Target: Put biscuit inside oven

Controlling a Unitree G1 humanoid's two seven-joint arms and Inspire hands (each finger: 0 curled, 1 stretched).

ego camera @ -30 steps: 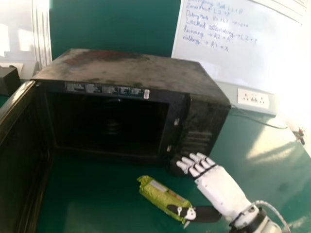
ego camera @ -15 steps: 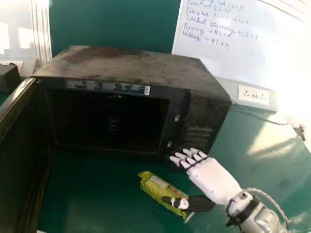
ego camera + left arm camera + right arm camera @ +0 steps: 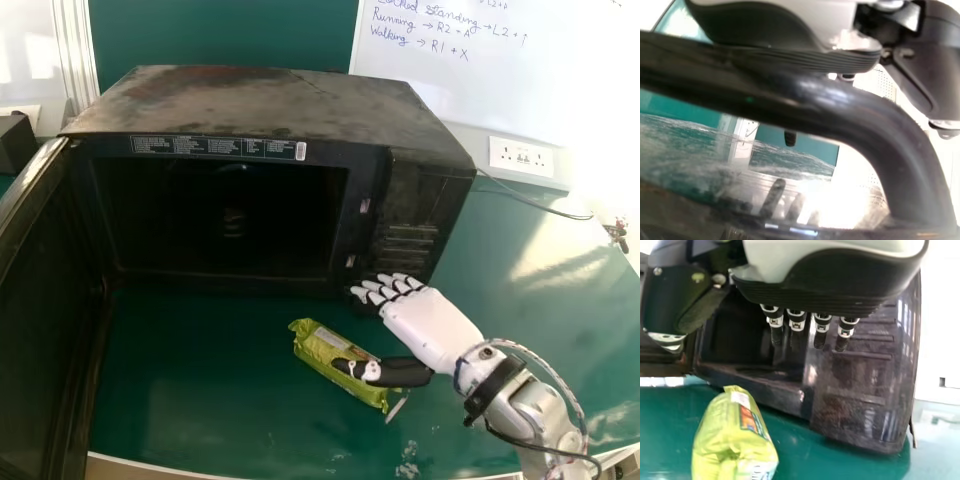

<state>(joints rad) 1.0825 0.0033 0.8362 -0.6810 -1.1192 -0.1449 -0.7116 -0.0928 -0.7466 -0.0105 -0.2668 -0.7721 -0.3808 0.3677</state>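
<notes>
The green biscuit pack (image 3: 335,362) lies on the table in front of the open oven (image 3: 250,225). My right hand (image 3: 430,325) is on the pack's right, palm down, with straight fingers pointing toward the oven's front and its thumb across the pack's near part. In the right wrist view, my right hand (image 3: 840,277) hangs above table level, and the pack (image 3: 735,435) rests below the thumb side. In the left wrist view, my left hand (image 3: 790,22) is beside the curved black door handle (image 3: 810,100); whether it grips it is hidden.
The oven door (image 3: 50,320) stands swung out at the left. Right of the oven are a wall socket (image 3: 522,157) and a cable (image 3: 535,206) over the green table (image 3: 560,330). A dark box (image 3: 15,145) sits at the far left.
The head view has tilted downward, so the oven and pack appear higher. My right hand has moved slightly left and forward, its thumb farther over the pack.
</notes>
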